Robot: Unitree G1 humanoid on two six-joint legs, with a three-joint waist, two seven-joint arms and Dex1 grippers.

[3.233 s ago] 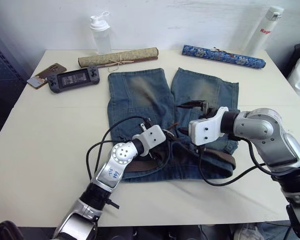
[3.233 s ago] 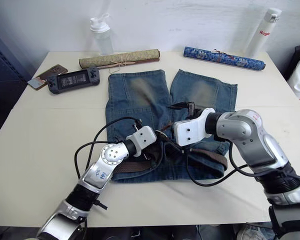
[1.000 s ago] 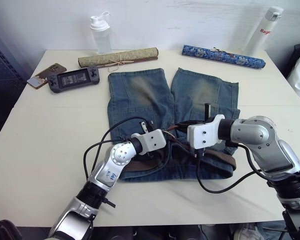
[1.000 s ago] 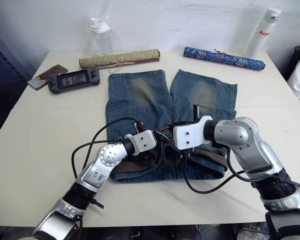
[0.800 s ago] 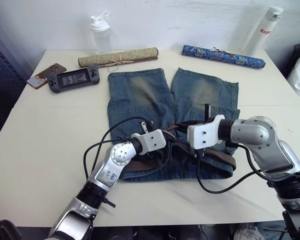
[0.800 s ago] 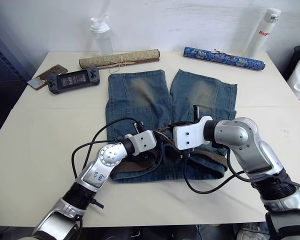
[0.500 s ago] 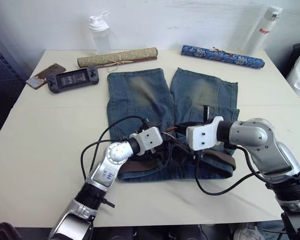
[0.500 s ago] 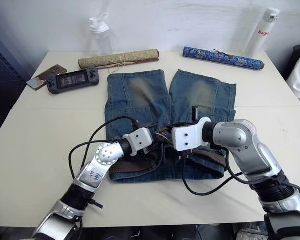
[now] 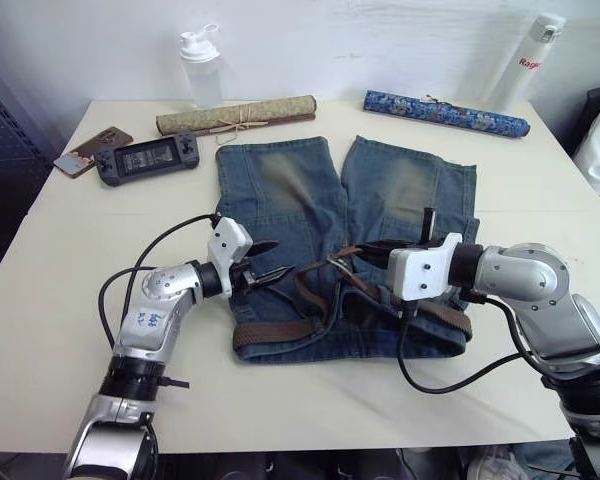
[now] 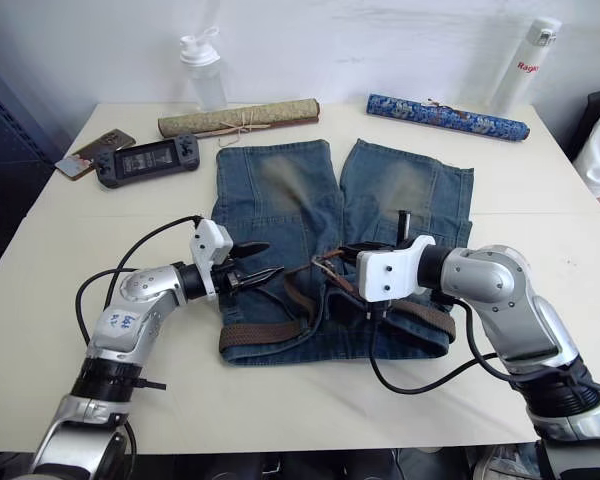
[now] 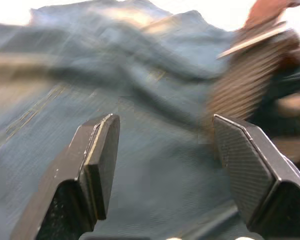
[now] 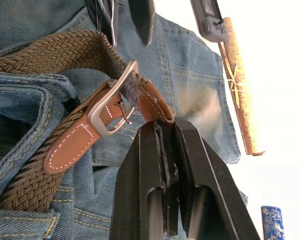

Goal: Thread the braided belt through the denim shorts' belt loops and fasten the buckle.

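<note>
The denim shorts (image 9: 345, 215) lie flat mid-table, the braided belt (image 9: 280, 328) run along their waistband; the buckle (image 12: 111, 111) sits at the centre front, tan tip passed through it. The right gripper (image 12: 162, 131) pinches the brown leather beside the buckle; the left gripper (image 10: 255, 262) hovers spread and empty over the left leg.

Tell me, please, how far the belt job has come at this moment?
The braided belt already lies along the waistband of the denim shorts, and its tan tip has passed through the buckle. The right gripper is shut on the belt end. The left gripper is open above the shorts. Seating the prong looks unfinished.
</note>
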